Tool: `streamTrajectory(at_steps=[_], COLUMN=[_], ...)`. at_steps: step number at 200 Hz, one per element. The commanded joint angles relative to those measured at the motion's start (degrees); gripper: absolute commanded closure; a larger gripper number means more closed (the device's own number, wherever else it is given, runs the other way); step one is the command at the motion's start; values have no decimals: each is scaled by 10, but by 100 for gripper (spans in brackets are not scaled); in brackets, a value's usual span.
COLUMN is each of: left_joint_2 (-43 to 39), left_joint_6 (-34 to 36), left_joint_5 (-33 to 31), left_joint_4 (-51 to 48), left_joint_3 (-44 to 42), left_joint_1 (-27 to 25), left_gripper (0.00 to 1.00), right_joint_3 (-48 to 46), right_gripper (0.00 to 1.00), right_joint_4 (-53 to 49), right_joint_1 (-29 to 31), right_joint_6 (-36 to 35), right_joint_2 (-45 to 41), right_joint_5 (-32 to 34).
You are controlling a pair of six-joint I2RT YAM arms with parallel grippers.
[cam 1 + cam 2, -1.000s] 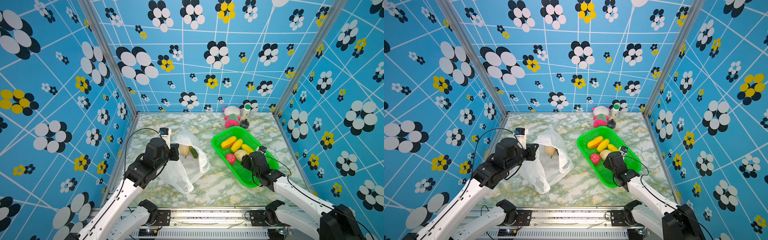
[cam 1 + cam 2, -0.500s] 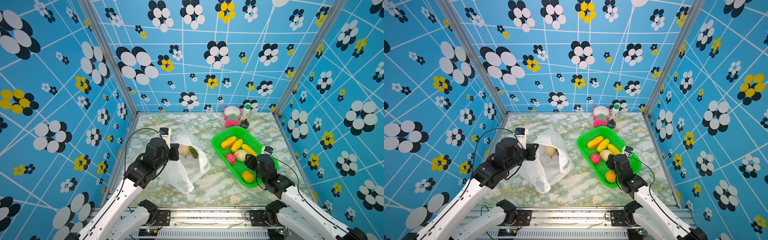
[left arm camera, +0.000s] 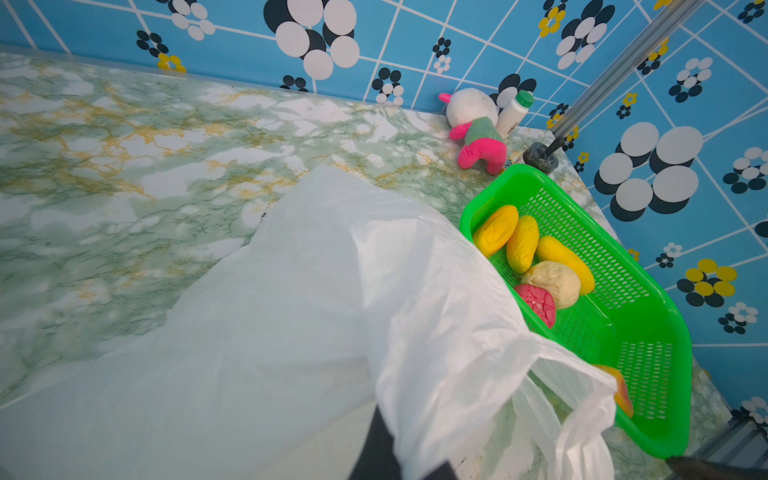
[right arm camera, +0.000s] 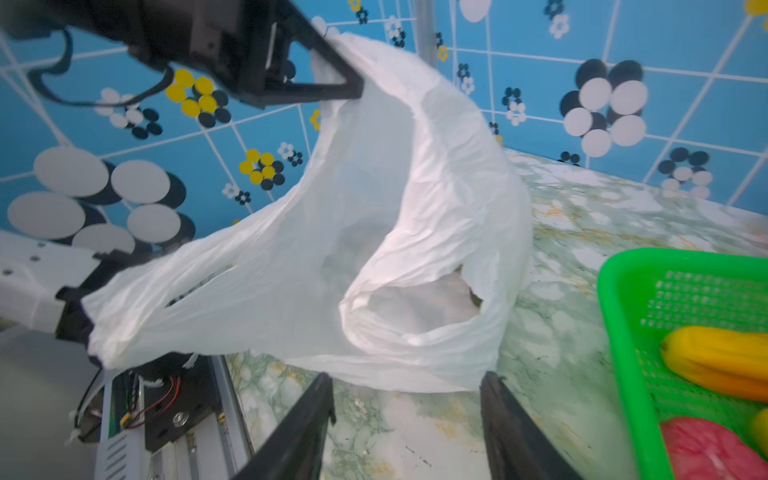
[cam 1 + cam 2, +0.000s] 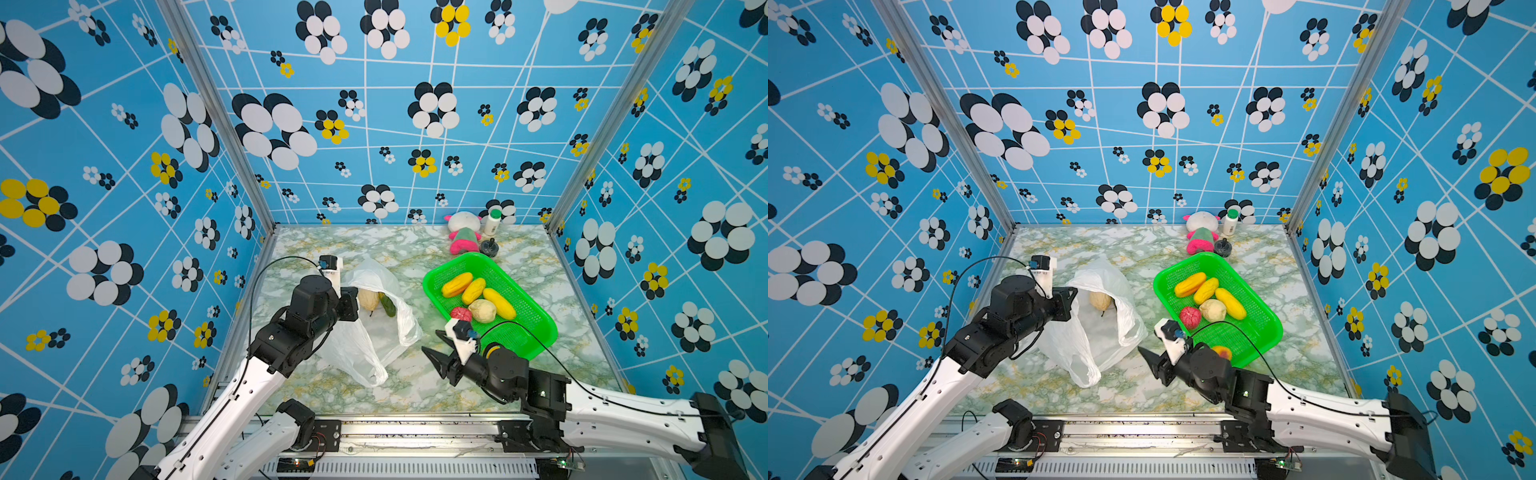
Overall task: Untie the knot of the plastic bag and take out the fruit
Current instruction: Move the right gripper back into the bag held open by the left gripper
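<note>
My left gripper was clamped on the untied plastic bag at nine o'clock, one beige fruit and a green one yet inside. Six sat in the green basket at three; my right gripper hung empty, jaws apart.

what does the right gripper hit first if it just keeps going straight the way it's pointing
Most likely the plastic bag: the right gripper, jaws open, points at its sagging lower side, straight ahead in the right wrist view. How near is unclear.
</note>
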Motion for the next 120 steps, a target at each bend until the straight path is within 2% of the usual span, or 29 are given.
streamTrajectory(at_steps=[1, 47, 77, 120], left_joint_2=[0, 4, -2, -11], left_joint_6=[3, 8, 6, 10], left_joint_5=[4, 1, 2, -4], left_joint_4=[9, 2, 6, -4], left_joint_3=[-7, -2, -12, -9], left_joint_1=[7, 7, 7, 7], left_gripper=[100, 100, 100, 100], right_joint_3=[27, 76, 100, 112], right_gripper=[41, 46, 53, 64], right_joint_4=[106, 149, 171, 220], right_joint_1=[36, 43, 45, 39], right_joint_6=[-84, -65, -50, -39], right_joint_2=[68, 212, 301, 370], right_joint_5=[-6, -26, 12, 68])
